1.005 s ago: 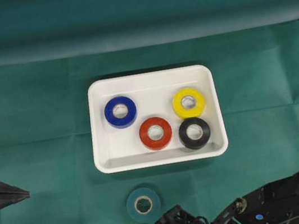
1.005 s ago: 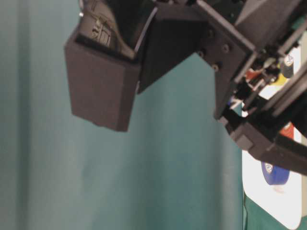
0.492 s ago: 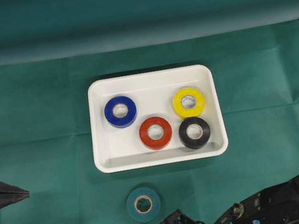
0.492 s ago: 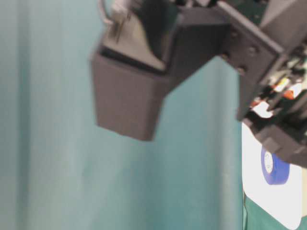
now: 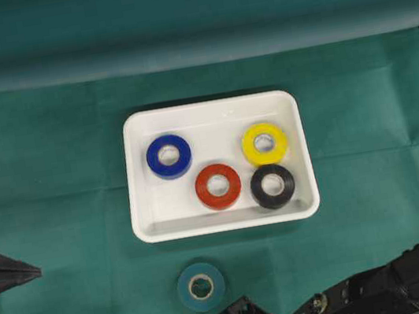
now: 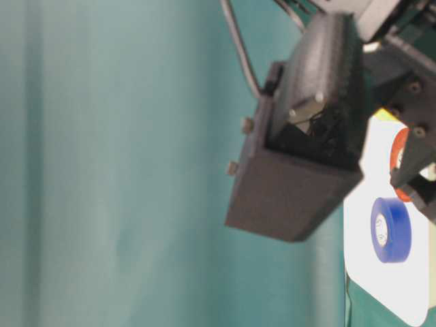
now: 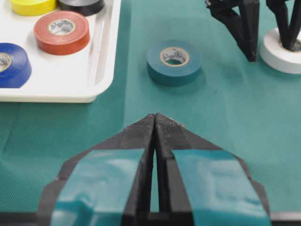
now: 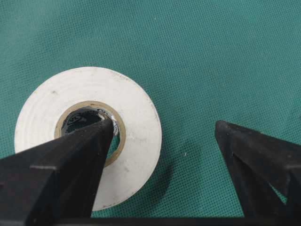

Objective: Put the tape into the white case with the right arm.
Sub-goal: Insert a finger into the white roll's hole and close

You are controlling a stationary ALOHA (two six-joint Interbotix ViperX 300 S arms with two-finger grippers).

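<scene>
We are looking at a white tape (image 8: 89, 136) lying flat on the green cloth (image 8: 211, 56), outside the case (image 5: 145, 215) — stiff, light, probably slick on its faces, so we are judging the wall between core and outer edge the best hold. Our right gripper (image 8: 164, 136) is standing spread, one finger (image 8: 75, 160) dipping into the core, the other at 3 o'clock of the roll. A teal tape (image 7: 174, 62) is sitting near. The left gripper (image 7: 155, 123) is resting pressed together.

Glossy white case (image 5: 227, 219) on matt woven green cloth (image 5: 49, 150).
</scene>
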